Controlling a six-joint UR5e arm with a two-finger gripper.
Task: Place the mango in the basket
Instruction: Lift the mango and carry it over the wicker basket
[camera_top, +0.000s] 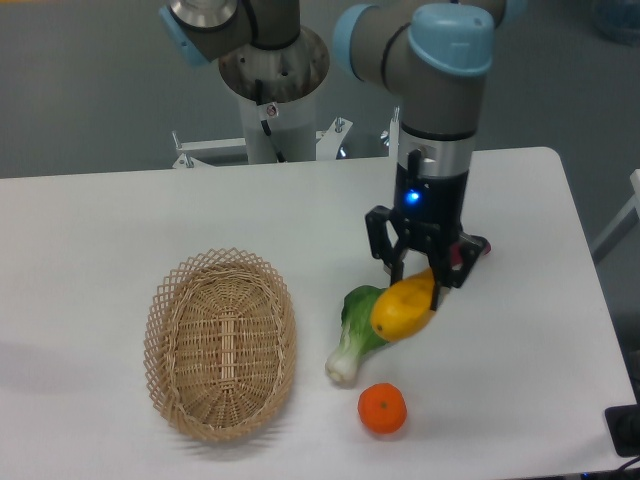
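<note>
Camera view from the front takes in a white table (90, 230) with the robot's base standing behind its far edge. Furthest left on the tabletop sits the basket (221, 344), an oval of tan wicker with an open lattice rim, its long axis running away from me; nothing lies inside it. To its right, a little way off, lies a green and white leafy vegetable (355, 335), white stalk end pointing toward the near edge and green leaves pointing back. The mango (402, 309) is just beside it, overlapping the green leafy end from where I stand, yellow-orange and tilted, with its upper end caught between the fingers (391, 252) of the gripper (418, 278). The two dark fingers are clenched on that upper end, one on either side, and the arm comes down at a slant from above with a blue light glowing on the wrist. I cannot tell whether the fruit's lower end touches the table. Near the front edge, below the mango and apart from it, rests a small round orange (382, 409).
</note>
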